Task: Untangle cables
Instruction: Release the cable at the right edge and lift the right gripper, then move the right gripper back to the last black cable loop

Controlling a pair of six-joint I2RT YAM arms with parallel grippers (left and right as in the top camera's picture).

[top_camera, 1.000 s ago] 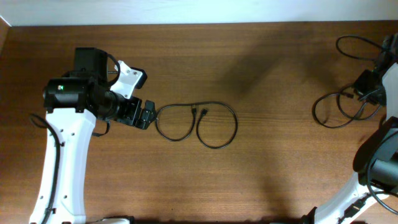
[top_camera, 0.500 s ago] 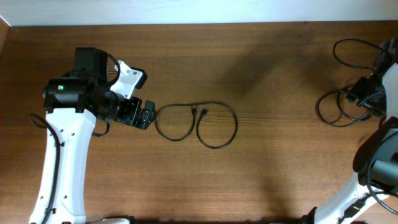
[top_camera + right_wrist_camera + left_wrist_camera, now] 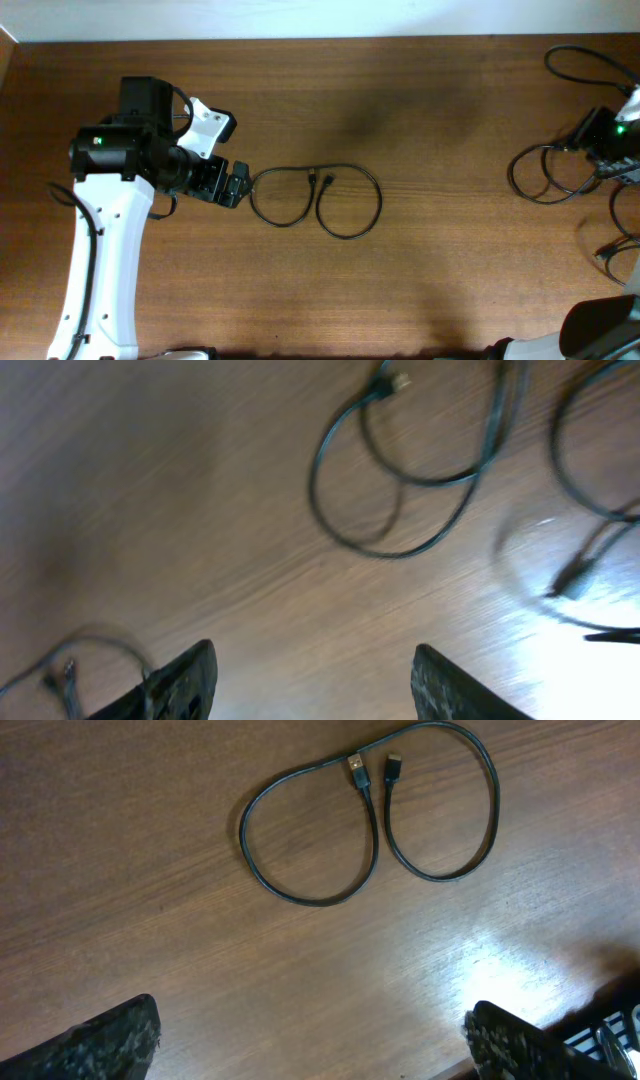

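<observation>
One thin black cable (image 3: 313, 178) lies mid-table in two loose loops, its two plug ends side by side at the top. My left gripper (image 3: 232, 185) rests just left of it, open and empty. In the left wrist view the same cable (image 3: 357, 768) lies well ahead of the wide-spread left gripper (image 3: 315, 1045). More black cable (image 3: 512, 178) coils at the right edge beside my right arm (image 3: 612, 133). The right gripper (image 3: 315, 680) is open over bare wood, with blurred cable loops (image 3: 400, 380) ahead of it.
The wooden table (image 3: 430, 280) meets a pale wall strip along its far edge. Further black cord loops at the top right corner (image 3: 550, 62) and low on the right edge (image 3: 603, 255). A cord end (image 3: 65, 665) lies by the right gripper's left finger.
My right arm has risen higher above the table, and the cable loops beside it have shifted slightly. The left arm and the middle cable have not moved.
</observation>
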